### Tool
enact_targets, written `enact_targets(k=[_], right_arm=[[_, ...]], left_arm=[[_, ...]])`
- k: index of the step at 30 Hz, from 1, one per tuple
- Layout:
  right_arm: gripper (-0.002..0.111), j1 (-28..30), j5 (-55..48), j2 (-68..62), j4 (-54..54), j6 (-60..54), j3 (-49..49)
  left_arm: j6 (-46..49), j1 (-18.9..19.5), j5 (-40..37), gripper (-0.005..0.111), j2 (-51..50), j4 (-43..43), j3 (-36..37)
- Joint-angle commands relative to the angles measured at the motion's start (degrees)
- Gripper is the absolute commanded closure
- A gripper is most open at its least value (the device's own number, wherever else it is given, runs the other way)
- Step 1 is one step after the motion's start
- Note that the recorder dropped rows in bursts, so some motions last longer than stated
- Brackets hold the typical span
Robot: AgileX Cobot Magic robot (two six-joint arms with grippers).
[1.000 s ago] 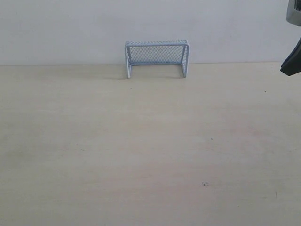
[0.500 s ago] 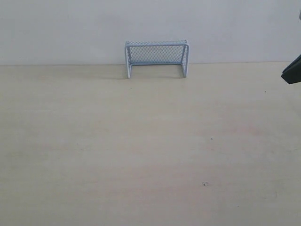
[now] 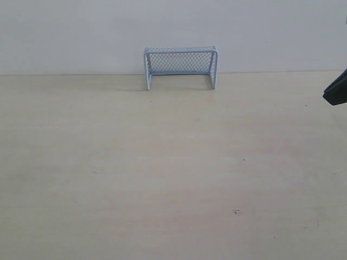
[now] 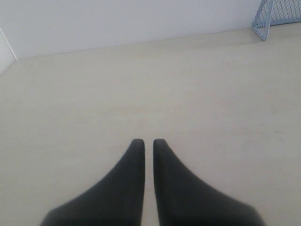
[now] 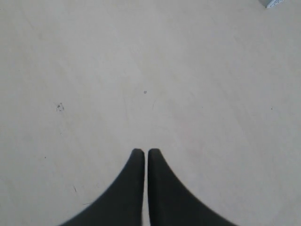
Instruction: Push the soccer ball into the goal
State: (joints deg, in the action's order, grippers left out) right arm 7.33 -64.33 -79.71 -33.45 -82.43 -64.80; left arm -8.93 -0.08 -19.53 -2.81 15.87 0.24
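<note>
Right claw (image 3: 336, 90) sits lower at edge vs before; goal (image 3: 180, 66) unmoved.

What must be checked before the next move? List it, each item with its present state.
1. Soccer ball located: not ok; it shows in none of the three views.
2. Goal upright: ok; it stands at the far side of the table, close to the wall.
3. Goal mouth free: ok; nothing shows inside it or in front of it.
4. Left gripper ready to push: ok; shut, holding nothing.
5. Right gripper ready to push: ok; shut, holding nothing, above bare table.
6. Which arm is nearer the ball: cannot tell until the ball is found.
</note>
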Motion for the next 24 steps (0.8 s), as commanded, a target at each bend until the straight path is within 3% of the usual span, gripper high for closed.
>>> enact_targets(k=[1,7,18,24], right_arm=[[0.108,0.1,-0.3,0.5,-0.5,0.0,0.2],[0.108,0.1,-0.5,0.5,-2.4,0.4,0.2],[0.108,0.1,5.1,2.5,-4.0,18.6,0.2],[0.108,0.1,6.3,5.4,-6.8,19.6,0.2]], left_arm=[[-0.5,-0.5,0.2,0.100,-0.3,0.0,-0.2],[-0.5,-0.5,0.2,0.100,-0.3,0.0,-0.2],[-0.5,-0.5,0.2,0.100,-0.3,0.0,-0.2],[-0.5,-0.5,0.2,0.100,-0.3,0.0,-0.2]])
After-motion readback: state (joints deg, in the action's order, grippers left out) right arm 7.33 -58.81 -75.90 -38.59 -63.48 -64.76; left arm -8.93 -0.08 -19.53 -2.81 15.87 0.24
